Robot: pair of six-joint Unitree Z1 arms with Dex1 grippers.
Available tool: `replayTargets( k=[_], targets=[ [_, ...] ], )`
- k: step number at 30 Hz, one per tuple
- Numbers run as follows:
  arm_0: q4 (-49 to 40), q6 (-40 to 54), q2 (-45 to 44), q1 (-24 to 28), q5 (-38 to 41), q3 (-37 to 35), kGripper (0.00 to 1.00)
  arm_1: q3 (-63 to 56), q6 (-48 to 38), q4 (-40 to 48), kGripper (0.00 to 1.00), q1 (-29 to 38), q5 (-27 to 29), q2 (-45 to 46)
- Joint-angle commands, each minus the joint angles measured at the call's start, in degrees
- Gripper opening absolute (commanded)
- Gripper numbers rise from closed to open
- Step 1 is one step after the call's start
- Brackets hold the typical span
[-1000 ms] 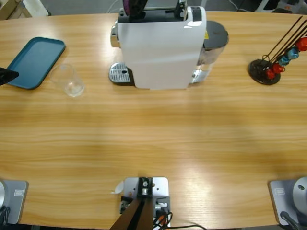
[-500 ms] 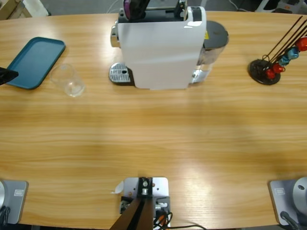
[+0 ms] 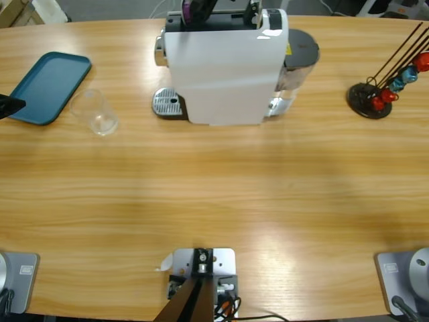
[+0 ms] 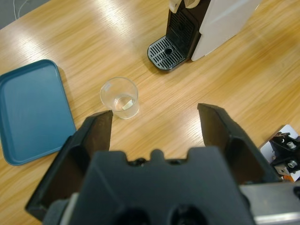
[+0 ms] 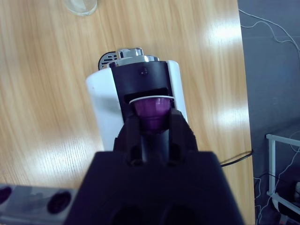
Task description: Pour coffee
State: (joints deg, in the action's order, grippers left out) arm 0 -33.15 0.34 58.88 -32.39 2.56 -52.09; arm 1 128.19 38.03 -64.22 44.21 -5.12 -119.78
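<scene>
Long wooden table [image 3: 214, 194] carrying everything. White coffee machine [image 3: 224, 67] at the far middle, drip grate [image 3: 167, 104] at its left foot. Teal tray [image 3: 50, 87] far left, clear glass [image 3: 97, 113] just beside it, upright, no dark coffee visible inside. Capsule stand [image 3: 372, 100] far right. Left claw [image 4: 154, 126] hovering above the table, spread wide, holding nothing, glass beyond its tips. Right claw [image 5: 151, 123] above the machine's top slot, clamped on a purple capsule [image 5: 151, 110].
</scene>
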Motion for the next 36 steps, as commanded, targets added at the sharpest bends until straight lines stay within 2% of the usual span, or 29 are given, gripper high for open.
replayTargets(
  k=[1, 2, 3, 4, 6, 8, 10, 21, 24, 26, 28, 29, 31, 32, 33, 34, 35, 36],
  targets=[
    [0.2, 0.8, 0.3, -0.6, 0.6, 1.9, 0.775, 0.0, 0.6, -0.9, 0.000, -0.8, -1.0, -3.3],
    [0.2, 0.8, 0.4, -0.6, 0.6, 1.9, 0.775, 0.0, 0.6, -0.9, 0.012, -0.8, -1.1, -3.3],
    [0.3, 0.8, 0.4, -0.6, 0.6, 1.9, 0.775, 0.0, 0.6, -1.1, 0.261, -0.8, -1.3, -3.3],
    [0.3, 0.8, 0.4, -0.6, 0.6, 1.9, 0.775, 0.1, 0.6, -1.7, 0.449, -0.8, -1.6, -3.4],
    [0.3, 0.8, 0.5, -0.6, 0.6, 1.8, 0.775, 0.4, 0.6, -2.6, 0.658, -0.8, -2.0, -3.6],
    [0.4, 0.8, 0.5, -0.6, 0.6, 1.8, 0.775, 0.5, 0.4, -3.1, 0.774, -0.8, -2.4, -3.5],
    [0.4, 0.8, 0.6, -0.6, 0.6, 1.8, 0.775, 0.7, 0.3, -3.1, 0.826, -0.8, -2.6, -3.5],
    [0.4, 0.8, 0.9, -0.6, 0.7, 1.9, 0.775, 5.0, -1.0, -5.8, 0.832, -0.3, -1.9, -1.7],
    [0.4, 0.8, 1.0, -0.6, 0.7, 1.9, 0.775, 7.0, -2.7, -6.3, 0.812, 2.1, -1.0, 1.9],
    [0.4, 0.8, 1.2, -0.6, 0.7, 1.8, 0.771, 7.3, -3.7, -6.2, 0.764, 4.3, -0.7, 4.5],
    [0.5, 0.8, 1.4, -0.6, 0.7, 1.8, 0.772, 7.5, -4.9, -6.1, 0.760, 6.3, -1.9, 6.8],
    [0.5, 0.8, 1.5, -0.6, 0.7, 1.8, 0.771, 7.6, -6.6, -6.1, 0.772, 7.3, -3.0, 7.8],
    [0.5, 0.8, 1.6, -0.6, 0.7, 1.8, 0.770, 7.6, -8.2, -8.0, 0.906, 10.3, -2.5, 9.6],
    [0.5, 0.8, 1.6, -0.6, 0.7, 1.8, 0.770, 8.1, -9.1, -10.3, 0.912, 11.4, -1.1, 10.1],
    [0.5, 0.8, 1.5, -0.6, 0.8, 1.8, 0.770, 9.4, -9.6, -13.7, 0.874, 12.1, 1.6, 10.3],
    [0.5, 0.8, 1.5, -0.6, 0.8, 1.8, 0.770, 9.8, -10.1, -15.7, 0.740, 12.2, 3.7, 11.2],
    [0.5, 0.8, 1.5, -0.7, 0.7, 1.8, 0.770, 8.8, -11.0, -15.9, 0.648, 12.2, 5.6, 12.9],
    [0.6, 0.8, 1.5, -0.8, 0.7, 1.8, 0.770, 7.8, -11.8, -16.0, 0.637, 12.2, 6.8, 14.4]
  ],
)
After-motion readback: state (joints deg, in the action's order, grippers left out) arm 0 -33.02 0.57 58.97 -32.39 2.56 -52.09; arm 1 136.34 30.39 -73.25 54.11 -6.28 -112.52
